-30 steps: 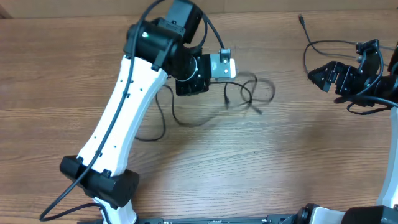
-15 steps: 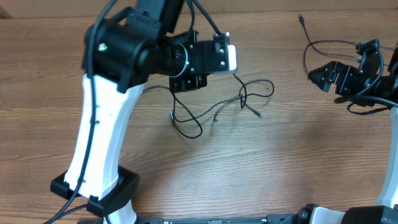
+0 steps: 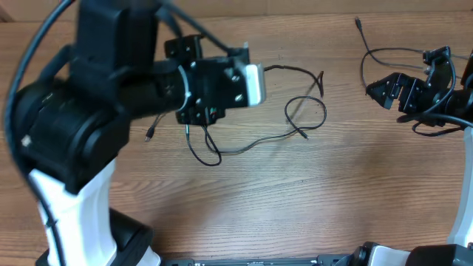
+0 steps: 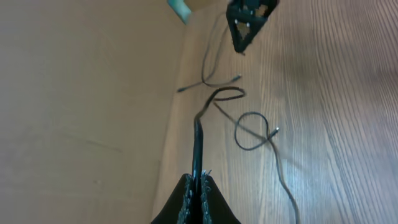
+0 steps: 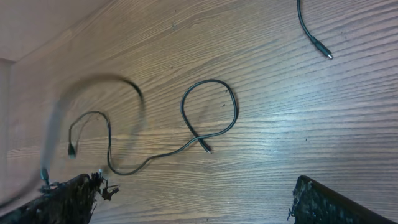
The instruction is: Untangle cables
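Wood-grain table fills all views, with a plain beige surface past its edge in the left wrist view and a small teal object at the top, too cropped to identify.

Left arm sits high and close to the overhead camera. It blocks most of the table's left side and hides where its fingers meet the cord. In the wrist view the left gripper is clamped tight on a thin black cable that runs straight away from the fingertips, off the table.

The cables lie mid-table, just right of the left arm. One strand runs to a sharp bend at the upper right, and a round loop crosses over itself, with its plug end resting on the wood. A slack strand trails left to a small bend under the left gripper. A lone plug shows beside the arm. In the right wrist view a strand on the left side is blurred.

Second cable lies well apart at the far right, curving toward the right arm.

Right gripper sits at the right edge of the table with its fingers spread wide and nothing between them.
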Motion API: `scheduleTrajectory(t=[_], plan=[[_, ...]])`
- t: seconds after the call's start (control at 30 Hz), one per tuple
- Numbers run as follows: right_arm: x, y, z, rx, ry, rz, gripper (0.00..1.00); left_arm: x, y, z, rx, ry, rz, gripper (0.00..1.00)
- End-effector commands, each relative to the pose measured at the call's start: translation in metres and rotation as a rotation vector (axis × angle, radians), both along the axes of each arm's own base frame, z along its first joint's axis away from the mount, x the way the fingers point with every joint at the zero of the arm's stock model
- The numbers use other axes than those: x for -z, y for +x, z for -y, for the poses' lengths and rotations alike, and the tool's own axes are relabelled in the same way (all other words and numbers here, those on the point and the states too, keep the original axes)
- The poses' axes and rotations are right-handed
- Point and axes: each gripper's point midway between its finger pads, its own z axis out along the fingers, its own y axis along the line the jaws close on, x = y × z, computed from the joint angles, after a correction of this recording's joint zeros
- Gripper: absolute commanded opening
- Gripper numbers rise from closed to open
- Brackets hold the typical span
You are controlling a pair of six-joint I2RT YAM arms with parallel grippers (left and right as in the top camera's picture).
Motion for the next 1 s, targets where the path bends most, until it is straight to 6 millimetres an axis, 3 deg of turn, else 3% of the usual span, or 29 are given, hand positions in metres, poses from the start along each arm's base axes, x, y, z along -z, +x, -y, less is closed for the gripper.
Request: scheduleTrajectory(t=[0.0,0.23,0.4,0.67,0.8,0.97], plan=[[-0.005,-0.001,-0.003,-0.006,0.003,0.016,1.0,-0.007,-0.008,-0.001,0.011,-0.024,0.008,0.04],[-0.005,-0.001,-0.003,-0.006,0.003,0.017,1.0,-0.005,-0.009,-0.001,0.011,-0.019,-0.003,0.04],[-0.019,0.021,0.004,-0.01,-0.034,0.137,1.0,0.001,-0.012,-0.003,-0.003,-0.012,-0.042,0.04],[-0.037,0.038,0.003,-0.036,-0.034,0.251,1.0,0.002,-0.014,-0.001,0.012,-0.019,-0.057,0.04],[-0.055,0.031,-0.03,-0.158,0.15,0.305,0.93,0.008,-0.009,0.001,0.011,-0.009,-0.075,0.04],[-0.082,0.013,-0.081,-0.423,0.294,0.432,1.0,0.014,-0.002,0.005,0.007,-0.002,-0.101,0.04]])
